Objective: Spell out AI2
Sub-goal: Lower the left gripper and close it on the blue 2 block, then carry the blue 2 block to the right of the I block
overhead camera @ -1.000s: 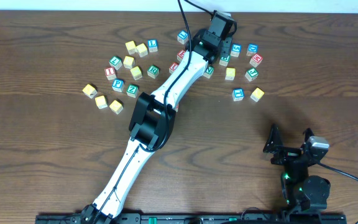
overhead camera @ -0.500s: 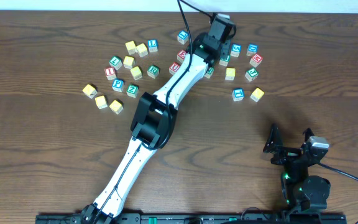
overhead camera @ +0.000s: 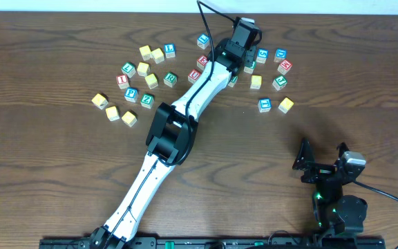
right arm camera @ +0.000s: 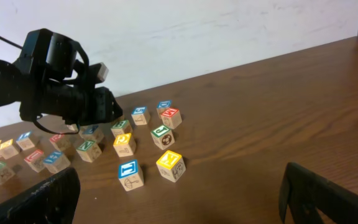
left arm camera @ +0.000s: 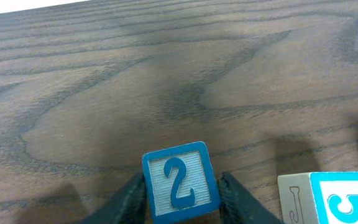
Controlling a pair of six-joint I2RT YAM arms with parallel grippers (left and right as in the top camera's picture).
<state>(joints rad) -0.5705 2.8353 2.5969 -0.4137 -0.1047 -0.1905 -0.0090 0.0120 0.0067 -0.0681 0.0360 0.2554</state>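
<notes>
My left gripper (left arm camera: 181, 193) is at the far side of the table (overhead camera: 61, 173), among the scattered letter blocks. Its two black fingers press both sides of a blue-framed block with the number 2 (left arm camera: 180, 182), which rests on the wood. In the overhead view the left gripper (overhead camera: 240, 38) covers that block. A blue I block (overhead camera: 264, 105) stands right of it, also in the right wrist view (right arm camera: 129, 173). My right gripper (overhead camera: 321, 160) is open and empty at the near right (right arm camera: 179, 193).
A blue 5 block (left arm camera: 344, 199) sits just right of the left fingers. A yellow block (overhead camera: 286, 104) stands beside the I block. Several blocks lie at the far left (overhead camera: 133, 79) and far right (overhead camera: 280, 66). The table's far edge meets a white wall.
The left gripper moved slightly down at the far block cluster. The right arm has not moved.
</notes>
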